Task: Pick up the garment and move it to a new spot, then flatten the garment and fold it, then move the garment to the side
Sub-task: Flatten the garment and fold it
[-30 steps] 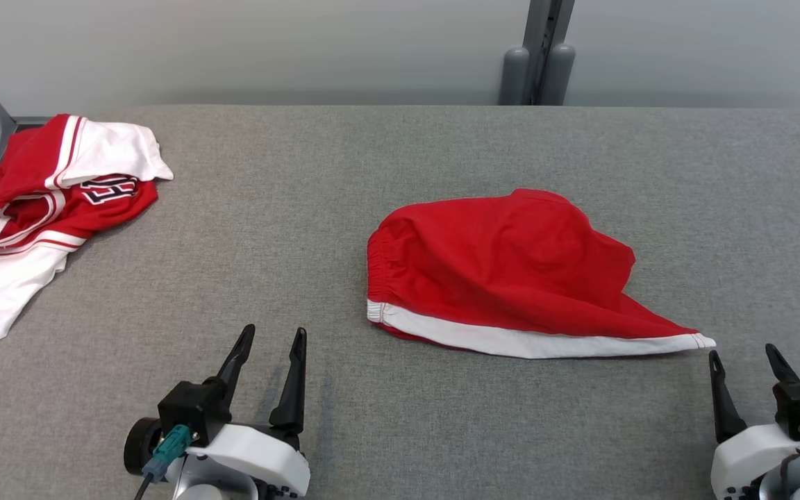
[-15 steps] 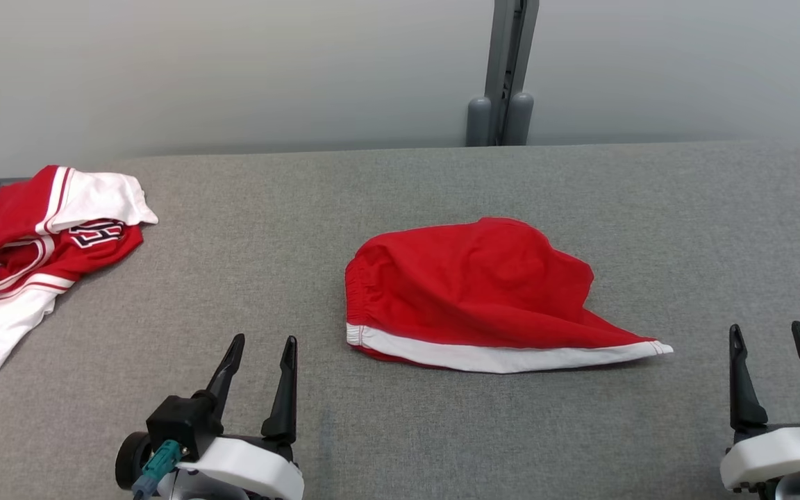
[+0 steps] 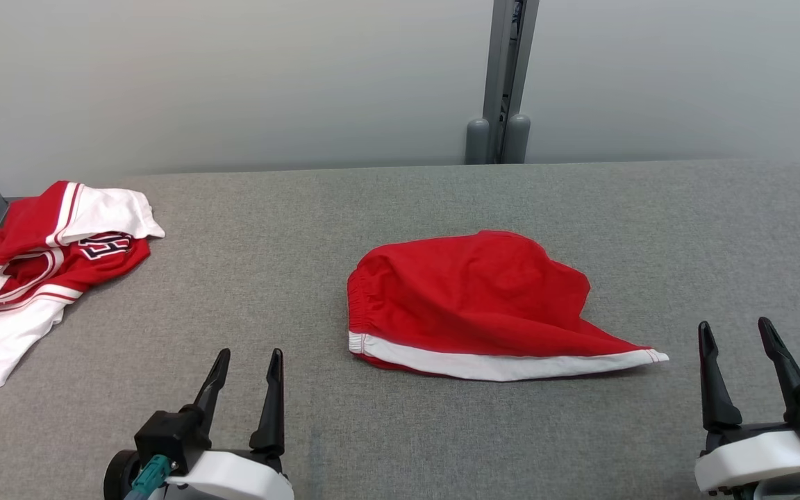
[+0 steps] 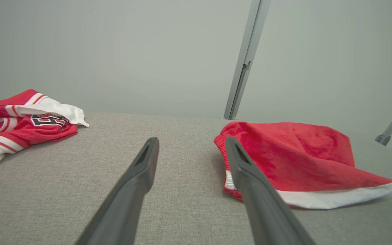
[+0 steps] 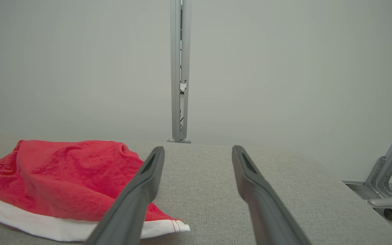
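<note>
Camera aim higher; garment (image 3: 469, 298) unmoved

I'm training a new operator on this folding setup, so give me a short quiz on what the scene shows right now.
1. True or false: the left gripper and right gripper stand open, touching no cloth.
2. The crumpled jersey lies at the table's: A) left edge, B) centre, C) right edge.
3. What colour is the band along the red garment's near edge?
Key: 1 true; 2 A; 3 white.
</note>
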You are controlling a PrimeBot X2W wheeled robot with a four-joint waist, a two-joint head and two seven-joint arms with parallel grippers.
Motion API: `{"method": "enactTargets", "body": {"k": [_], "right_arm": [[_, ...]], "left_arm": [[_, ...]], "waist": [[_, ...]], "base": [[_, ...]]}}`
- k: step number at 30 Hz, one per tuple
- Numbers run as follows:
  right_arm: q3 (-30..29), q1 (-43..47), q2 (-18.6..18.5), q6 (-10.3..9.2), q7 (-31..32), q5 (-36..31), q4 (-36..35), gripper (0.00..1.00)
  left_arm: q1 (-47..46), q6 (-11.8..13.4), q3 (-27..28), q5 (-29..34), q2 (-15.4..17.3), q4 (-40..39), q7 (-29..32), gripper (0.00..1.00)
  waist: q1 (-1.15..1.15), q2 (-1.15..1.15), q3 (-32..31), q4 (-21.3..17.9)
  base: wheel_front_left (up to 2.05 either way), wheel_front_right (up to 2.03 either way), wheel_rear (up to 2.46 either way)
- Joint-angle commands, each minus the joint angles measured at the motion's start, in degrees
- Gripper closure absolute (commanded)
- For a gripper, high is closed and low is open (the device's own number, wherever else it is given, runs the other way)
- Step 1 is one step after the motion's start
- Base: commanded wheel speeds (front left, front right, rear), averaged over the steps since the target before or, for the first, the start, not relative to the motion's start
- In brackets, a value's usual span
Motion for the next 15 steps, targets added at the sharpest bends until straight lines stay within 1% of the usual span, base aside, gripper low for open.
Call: {"method": "enactTargets", "body": {"k": [1,6,9,15], "right_arm": [[0.0,0.4,-0.2,-0.01,0.0,0.2,-0.2,0.00],[-0.1,0.1,-0.2,-0.01,0.0,0.5,0.3,0.00],[0.0,-0.1,-0.2,-0.01,0.0,0.5,0.4,0.00],[0.4,-0.7,-0.2,-0.01,0.0,0.4,0.6,0.00]], "left_arm": [[0.4,0.1,0.2,0.2,0.2,-0.1,0.0,0.00],[0.3,0.0,0.1,0.2,0.2,0.3,0.0,0.00],[0.1,-0.5,-0.6,0.2,0.2,1.6,0.0,0.00],[-3.4,-2.7,-3.3,0.3,0.2,8.0,0.0,0.00]], "waist": [[0.00,0.00,0.0,0.1],[0.00,0.00,0.0,0.3],[0.00,0.00,0.1,0.2],[0.00,0.00,1.1,-0.3]], "base": [[0.00,0.00,0.00],[0.00,0.00,0.00],[0.00,0.00,0.00],[0.00,0.00,0.00]]}}
